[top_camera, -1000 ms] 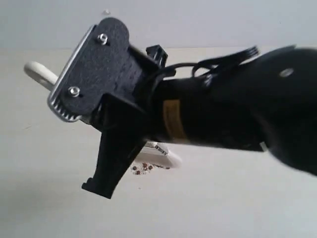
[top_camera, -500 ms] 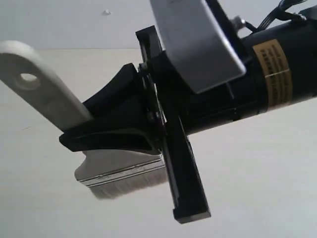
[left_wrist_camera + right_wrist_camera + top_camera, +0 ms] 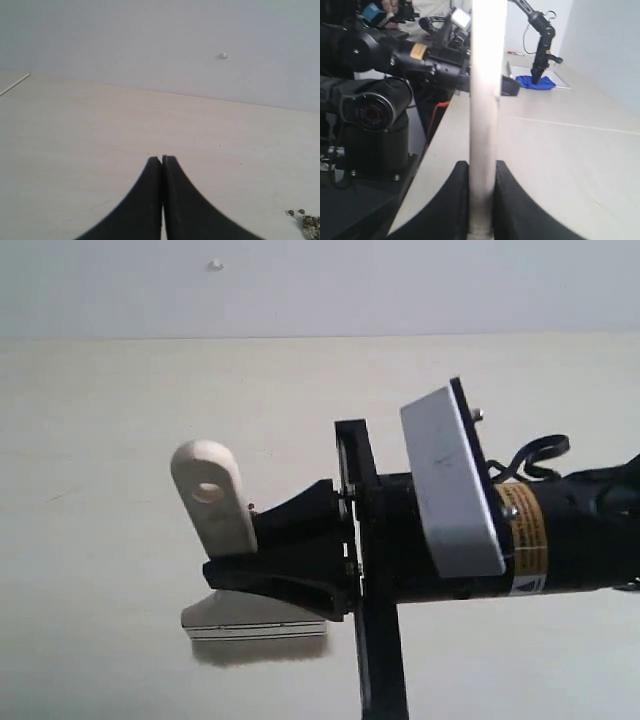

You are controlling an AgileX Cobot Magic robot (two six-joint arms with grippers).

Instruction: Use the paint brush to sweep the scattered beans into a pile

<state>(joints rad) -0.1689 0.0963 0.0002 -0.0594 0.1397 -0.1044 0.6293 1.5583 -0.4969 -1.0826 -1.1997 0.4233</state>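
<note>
Pale surface (image 3: 100, 440) under a grey wall (image 3: 400, 280): left fingers (image 3: 147, 200) closed on nothing, a few beans (image 3: 306, 220) near them, cut off at the edge. At 8 o'clock in the exterior view the right fingers (image 3: 290, 575) grip the paint brush (image 3: 228, 530) by its handle above the ferrule (image 3: 250, 615), good for a likely light, soft-bristled tool; bristle tips look blurred.

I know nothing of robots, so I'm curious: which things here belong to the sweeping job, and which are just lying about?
For the job: brush, gripped by the right hand; beans.
Just lying about: blue cloth; far black arm; the left hand, shut on nothing.
</note>
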